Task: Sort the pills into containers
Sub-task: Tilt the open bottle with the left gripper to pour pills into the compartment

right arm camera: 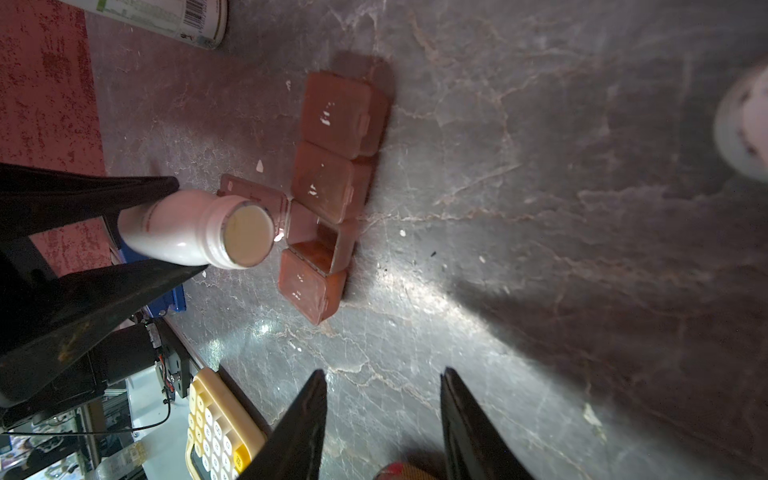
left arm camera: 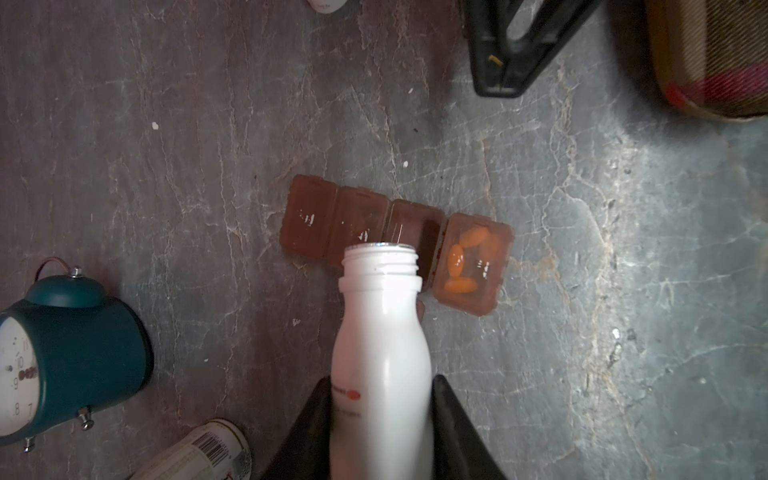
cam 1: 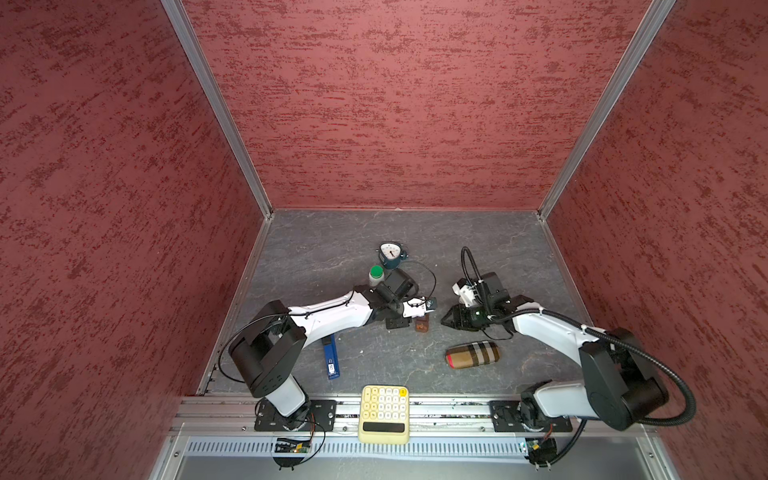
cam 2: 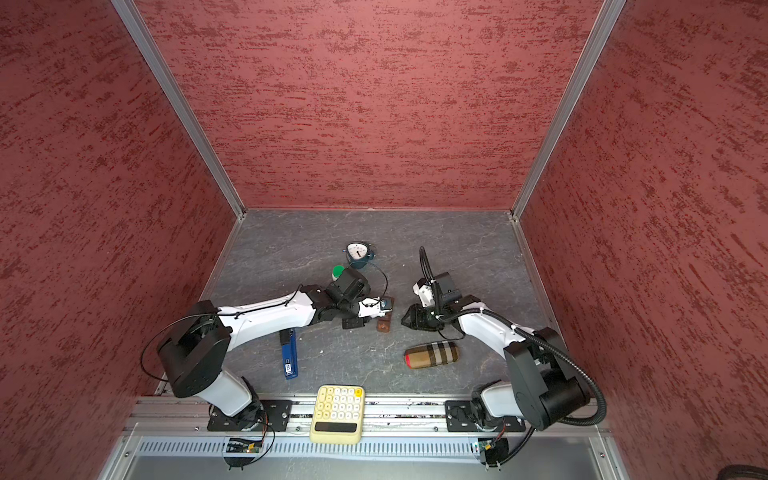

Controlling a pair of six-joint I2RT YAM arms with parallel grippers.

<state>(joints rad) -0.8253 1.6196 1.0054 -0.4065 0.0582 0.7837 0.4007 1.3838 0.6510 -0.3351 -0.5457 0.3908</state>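
Observation:
The containers (left arm camera: 316, 216) are a brown strip of small compartments on the grey table, also seen in both top views (cam 1: 423, 326) (cam 2: 384, 325). Several orange pills (left arm camera: 465, 259) lie in an end compartment under its closed translucent lid. The compartment beside it (right arm camera: 320, 245) stands open, its lid flipped back. My left gripper (left arm camera: 382, 379) is shut on a white uncapped bottle (left arm camera: 380, 332), tipped with its mouth (right arm camera: 247, 237) over that open compartment. My right gripper (right arm camera: 382, 378) (cam 1: 446, 320) hovers open and empty just right of the strip.
A teal alarm clock (cam 1: 390, 253) and a green-capped bottle (cam 1: 376, 274) stand behind the left wrist. A tan plaid case (cam 1: 473, 354) lies near the right arm, a blue object (cam 1: 330, 357) under the left forearm, and a yellow calculator (cam 1: 384, 413) on the front rail.

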